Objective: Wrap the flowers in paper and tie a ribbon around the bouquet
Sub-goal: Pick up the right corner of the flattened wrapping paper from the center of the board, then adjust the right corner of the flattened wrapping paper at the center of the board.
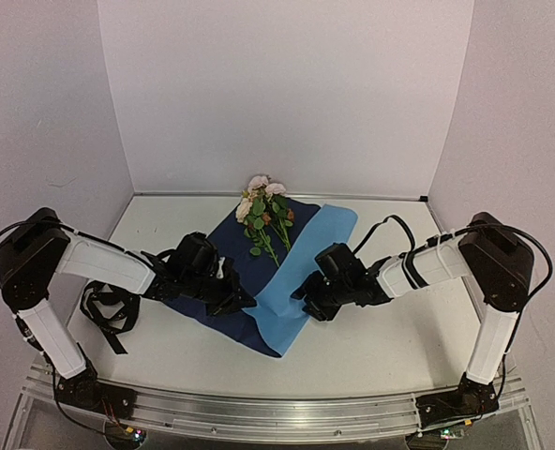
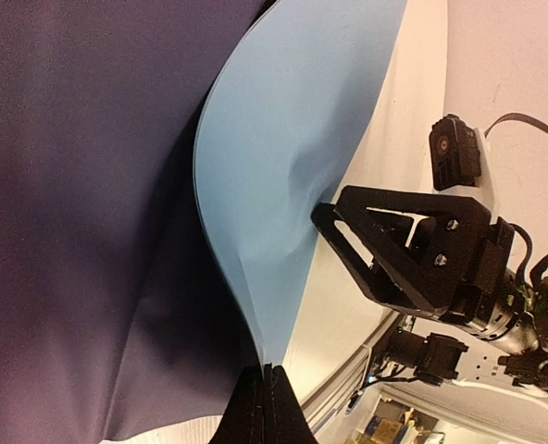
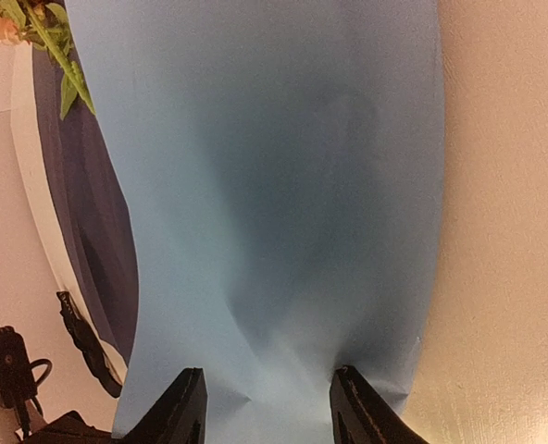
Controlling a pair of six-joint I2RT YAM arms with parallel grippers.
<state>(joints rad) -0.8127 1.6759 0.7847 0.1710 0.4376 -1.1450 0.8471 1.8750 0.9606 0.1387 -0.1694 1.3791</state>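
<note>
big creased navy-and-light-blue paper sheet [image 1: 306, 267] lies part-folded with the small bunch of pale roses [image 1: 263, 214] on its far end — looks light, floppy, crease-prone, so take it by an edge: left gripper [image 2: 265, 407] is pinched shut on the near edge, right gripper [image 3: 267, 407] half-wide over the blue flap.

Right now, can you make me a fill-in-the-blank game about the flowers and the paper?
1. The stems of the flowers lie on the ____ face of the paper.
2. The left end effector is ____ on the paper's edge.
3. The right end effector has its jaws ____ at the light blue flap.
4. The black ribbon lies on the table on the robot's ____ side.

Missing words: navy; shut; open; left.
</note>
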